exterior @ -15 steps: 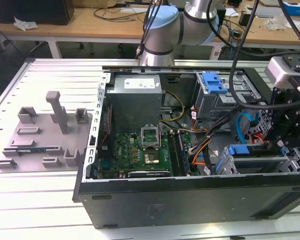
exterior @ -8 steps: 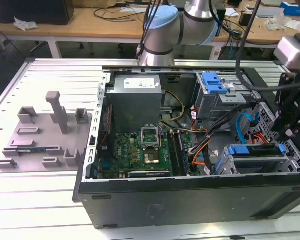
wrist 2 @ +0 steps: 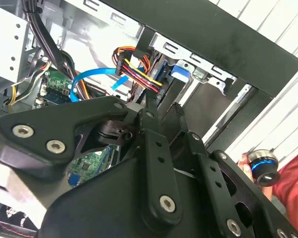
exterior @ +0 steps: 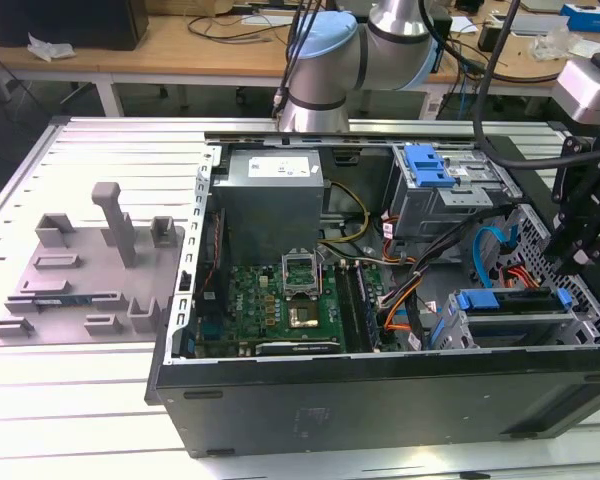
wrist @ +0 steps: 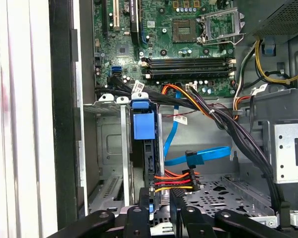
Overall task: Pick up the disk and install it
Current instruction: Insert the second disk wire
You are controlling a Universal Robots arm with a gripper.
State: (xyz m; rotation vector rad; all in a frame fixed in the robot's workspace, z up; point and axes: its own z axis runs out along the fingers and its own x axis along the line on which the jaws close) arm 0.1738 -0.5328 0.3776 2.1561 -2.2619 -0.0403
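Low in the first wrist view's frame, the gripper (wrist: 156,210) has its black fingers part open and empty, clear of the disk (wrist: 148,163), which stands on edge in the metal drive cage (wrist: 109,163), its blue carrier tab uppermost in that picture. In the exterior view the same disk (exterior: 510,300) sits at the lower right of the frame, inside the cage at the near corner of the computer case (exterior: 380,400). I judge the pick-up done and the install far along: the drive looks seated or nearly so, though whether it has latched I cannot tell, and the fingers are not holding it. Coloured power wires (wrist: 176,181) and a blue data cable (wrist: 198,156) lie just beside the disk. Farther in, the case holds the green motherboard (exterior: 280,300), then a power supply (exterior: 270,200) and an upper bay with a blue latch (exterior: 427,165). At the exterior view's left, a grey tray (exterior: 80,290) stands outside the case.
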